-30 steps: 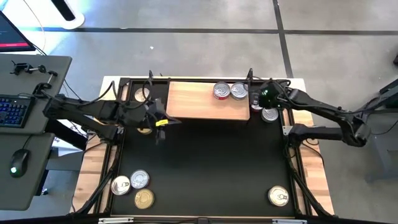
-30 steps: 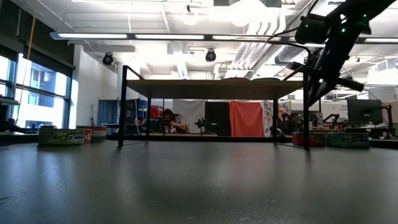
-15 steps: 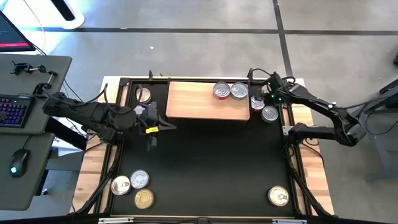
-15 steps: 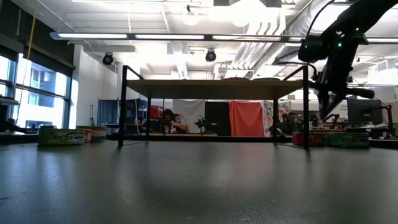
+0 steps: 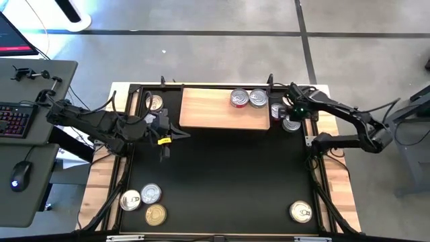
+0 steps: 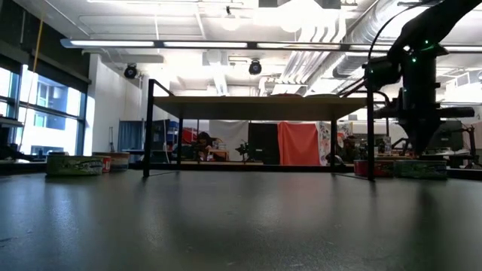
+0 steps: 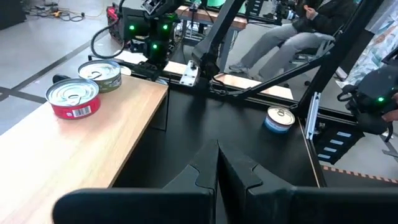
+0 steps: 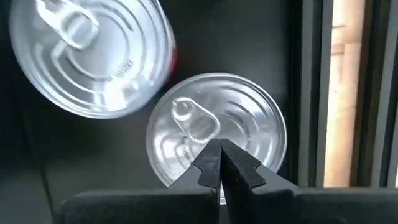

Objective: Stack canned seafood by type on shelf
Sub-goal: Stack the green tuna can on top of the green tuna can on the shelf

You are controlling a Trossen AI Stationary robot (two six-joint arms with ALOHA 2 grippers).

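High view: right gripper (image 5: pixel 293 115) hangs over two tins just off shelf (image 5: pixel 215 111) right end; left gripper (image 5: pixel 163 138) waits by shelf's left corner; two tins on shelf already. Low view: right arm beside shelf leg. Left wrist: fingers pressed together, empty. Right wrist: fingers closed, holding nothing, above silver tin (image 8: pixel 217 127). Step looks like approach; next it needs to open, then drop around the tin.
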